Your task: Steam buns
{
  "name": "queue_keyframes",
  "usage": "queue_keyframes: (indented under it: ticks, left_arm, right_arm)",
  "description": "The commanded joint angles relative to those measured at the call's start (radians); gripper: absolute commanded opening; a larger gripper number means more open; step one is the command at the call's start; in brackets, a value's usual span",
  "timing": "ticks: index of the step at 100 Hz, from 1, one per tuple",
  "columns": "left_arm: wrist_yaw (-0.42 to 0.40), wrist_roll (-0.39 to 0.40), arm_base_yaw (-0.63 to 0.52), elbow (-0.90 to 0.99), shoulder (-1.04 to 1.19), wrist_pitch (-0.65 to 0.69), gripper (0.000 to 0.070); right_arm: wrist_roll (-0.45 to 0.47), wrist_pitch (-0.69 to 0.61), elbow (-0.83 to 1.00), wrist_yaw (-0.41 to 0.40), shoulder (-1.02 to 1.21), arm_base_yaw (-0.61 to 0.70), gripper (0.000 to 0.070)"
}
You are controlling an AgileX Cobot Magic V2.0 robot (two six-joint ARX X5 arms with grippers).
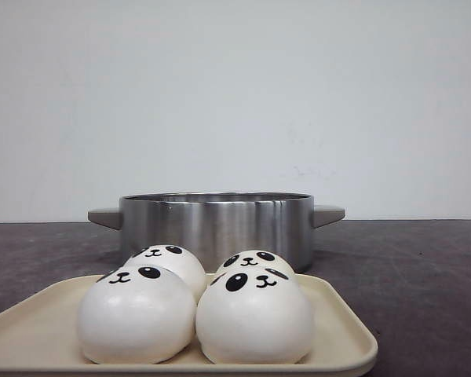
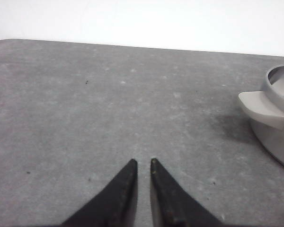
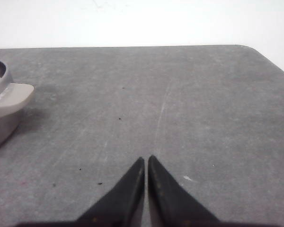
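Neither end effector appears in the front view; four buns point(image 1: 196, 302) sit clustered on a cream tray point(image 1: 341, 322) nearest the camera, judged light, soft and smooth, best gripped gently across the dome's sides. A steel pot point(image 1: 216, 224) stands just beyond, its wall to be cleared. In the wrist views the left end effector point(image 2: 143, 163) and right end effector point(image 3: 146, 160) are nearly closed and empty above bare worktop point(image 2: 85, 118).

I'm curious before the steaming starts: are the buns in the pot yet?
Not yet. All four buns sit on the cream tray, in front of the steel pot, which has no lid on.
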Motion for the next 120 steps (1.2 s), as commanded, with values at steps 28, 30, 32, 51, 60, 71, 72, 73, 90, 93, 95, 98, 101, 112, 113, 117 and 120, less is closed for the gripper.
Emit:
queue_keyframes:
  ticks: [28, 30, 32, 51, 60, 71, 72, 73, 90, 93, 95, 98, 101, 112, 113, 117, 120]
  left_arm:
    - [-0.002, 0.005, 0.002, -0.018, -0.002, -0.005, 0.0]
    - [-0.002, 0.005, 0.002, -0.018, -0.002, -0.005, 0.0]
    - [-0.002, 0.005, 0.002, -0.018, -0.002, -0.005, 0.0]
    - [-0.002, 0.005, 0.002, -0.018, -0.002, -0.005, 0.0]
    - [-0.002, 0.005, 0.002, -0.018, -0.002, -0.005, 0.0]
    - [-0.002, 0.0, 0.002, -0.018, -0.002, -0.005, 0.0]
    - [-0.002, -0.004, 0.002, -0.018, -0.002, -0.004, 0.0]
    - [0.0, -0.008, 0.002, -0.018, -0.002, -0.004, 0.0]
    - [0.036, -0.234, 0.002, -0.016, -0.002, -0.004, 0.0]
    - [0.04, -0.274, 0.002, -0.013, -0.002, -0.004, 0.0]
    - [0.042, -0.296, 0.002, -0.011, -0.002, -0.004, 0.0]
    - [0.053, -0.328, 0.002, -0.007, -0.002, -0.005, 0.0]
    - [0.065, -0.359, 0.002, -0.004, -0.002, -0.005, 0.0]
    - [0.14, -0.445, 0.002, 0.03, -0.002, -0.005, 0.0003]
    - [0.151, -0.444, 0.002, 0.036, -0.001, -0.005, 0.0003]
    - [0.196, -0.438, 0.002, 0.061, 0.003, -0.005, 0.0004]
    - [0.225, -0.429, 0.001, 0.085, 0.011, -0.007, 0.0004]
  right_arm:
    - [-0.006, 0.011, -0.003, 0.0, -0.001, 0.001, 0.0008]
    - [-0.006, 0.011, -0.003, 0.0, -0.001, 0.001, 0.0007]
    - [-0.006, 0.011, -0.003, 0.0, -0.001, 0.001, 0.0008]
    - [-0.006, 0.011, -0.003, 0.0, -0.001, 0.001, 0.0007]
    - [-0.006, 0.011, -0.003, 0.0, -0.001, 0.001, 0.0008]
    - [-0.006, 0.013, -0.003, 0.0, -0.001, 0.001, 0.0008]
    - [-0.006, 0.013, -0.003, 0.0, -0.001, 0.001, 0.0008]
    - [-0.006, 0.014, -0.003, 0.001, -0.001, 0.001, 0.0007]
    - [0.053, 0.049, -0.003, -0.021, -0.001, 0.002, 0.0007]
    - [0.073, 0.064, -0.003, -0.029, -0.001, 0.002, 0.0008]
    - [0.087, 0.075, -0.003, -0.029, -0.001, 0.002, 0.0007]
    - [0.116, 0.095, -0.003, -0.03, -0.001, 0.002, 0.0007]
    - [0.158, 0.123, -0.003, -0.03, -0.001, 0.002, 0.0007]
    - [0.356, 0.247, 0.002, -0.029, -0.001, 0.001, 0.0007]
    - [0.374, 0.254, 0.005, -0.03, -0.001, 0.001, 0.0007]
    - [0.426, 0.257, 0.027, -0.031, -0.001, 0.001, 0.0007]
    - [0.446, 0.238, 0.055, -0.04, 0.0, 0.002, 0.0006]
